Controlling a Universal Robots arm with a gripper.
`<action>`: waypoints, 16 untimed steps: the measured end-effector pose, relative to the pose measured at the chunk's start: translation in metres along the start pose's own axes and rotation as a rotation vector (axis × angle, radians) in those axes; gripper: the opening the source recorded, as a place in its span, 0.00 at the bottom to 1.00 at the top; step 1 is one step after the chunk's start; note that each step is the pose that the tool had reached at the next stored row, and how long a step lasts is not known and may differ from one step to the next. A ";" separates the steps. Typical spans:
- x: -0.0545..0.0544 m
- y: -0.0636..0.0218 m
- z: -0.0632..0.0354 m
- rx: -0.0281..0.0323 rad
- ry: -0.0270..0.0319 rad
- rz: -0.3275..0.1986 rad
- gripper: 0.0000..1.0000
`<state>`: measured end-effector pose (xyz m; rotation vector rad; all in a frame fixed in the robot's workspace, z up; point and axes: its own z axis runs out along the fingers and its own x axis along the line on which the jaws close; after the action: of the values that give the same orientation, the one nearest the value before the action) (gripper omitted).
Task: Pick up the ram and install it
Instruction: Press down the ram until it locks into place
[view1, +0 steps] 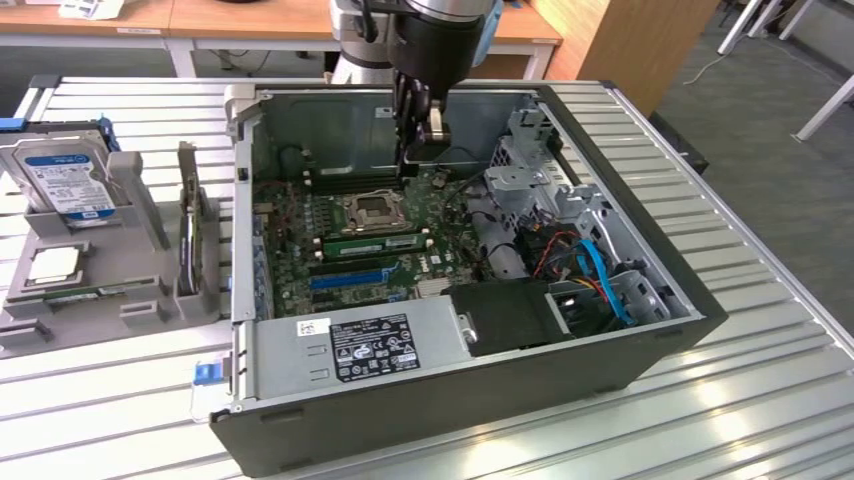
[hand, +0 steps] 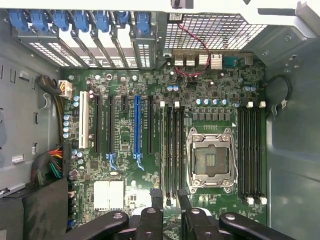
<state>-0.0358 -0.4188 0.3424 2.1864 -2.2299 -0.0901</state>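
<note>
Exterior view: gripper (view1: 423, 148), jaws apart and empty, above ram (view1: 378, 243) seemingly slotted; any final press must be square.

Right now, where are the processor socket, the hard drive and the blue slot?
processor socket (hand: 210, 159), wrist view, its open middle.
hard drive (view1: 64, 182), exterior view, its label.
blue slot (hand: 136, 125), wrist view, mid-length.

One open case (view1: 534, 400), one motherboard (view1: 294, 250), one hard drive (view1: 64, 180)
</note>
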 end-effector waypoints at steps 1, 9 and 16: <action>0.000 0.0000 0.0000 0.0000 0.0000 0.000 0.25; 0.000 0.0000 0.0000 0.0000 0.0000 0.000 0.25; 0.000 0.0000 0.0000 0.0000 0.0000 0.000 0.11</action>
<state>-0.0358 -0.4188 0.3423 2.1863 -2.2301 -0.0900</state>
